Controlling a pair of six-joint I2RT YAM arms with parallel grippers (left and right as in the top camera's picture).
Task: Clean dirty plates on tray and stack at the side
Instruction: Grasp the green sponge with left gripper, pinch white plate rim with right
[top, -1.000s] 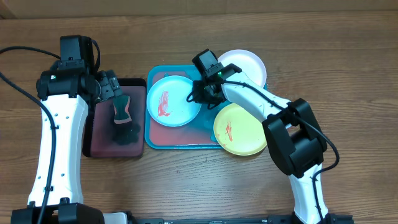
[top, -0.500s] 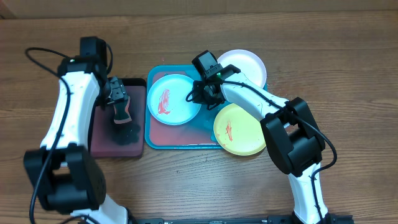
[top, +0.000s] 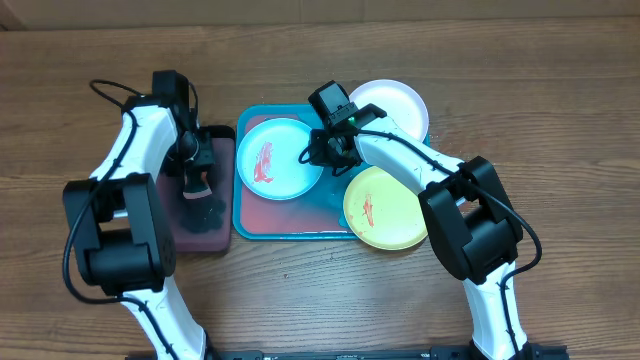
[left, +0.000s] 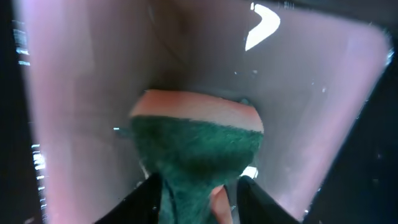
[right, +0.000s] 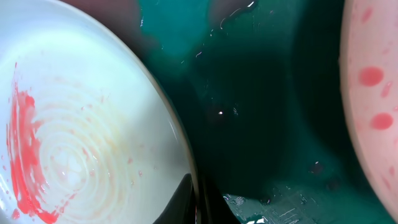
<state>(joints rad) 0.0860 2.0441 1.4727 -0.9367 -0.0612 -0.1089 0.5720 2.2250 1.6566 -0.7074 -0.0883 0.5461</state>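
Over on the left the left arm has swung in across the frame since a second ago: its white upper link now arches over the black tray (top: 218, 232), where before it stood out at the far left edge. The left gripper (top: 191, 163) is coming down over that tray, and the wrist view shows its fingers (left: 147, 200) closing either side of the green-and-pink sponge (left: 196, 146), with wet pink sheen behind it.

Centre frame, nothing has shifted. The teal tray (top: 290, 226) holds the light blue plate (top: 292, 178), red smear still on its left half. The right gripper (top: 319, 152) hangs at that plate's right rim exactly as before; whether its fingers are pinching the rim I can't tell.

To the right, the yellow-green plate (top: 392, 212), smeared red, overlaps the tray's lower right edge, and the white plate (top: 400, 101) sits over its upper right corner.
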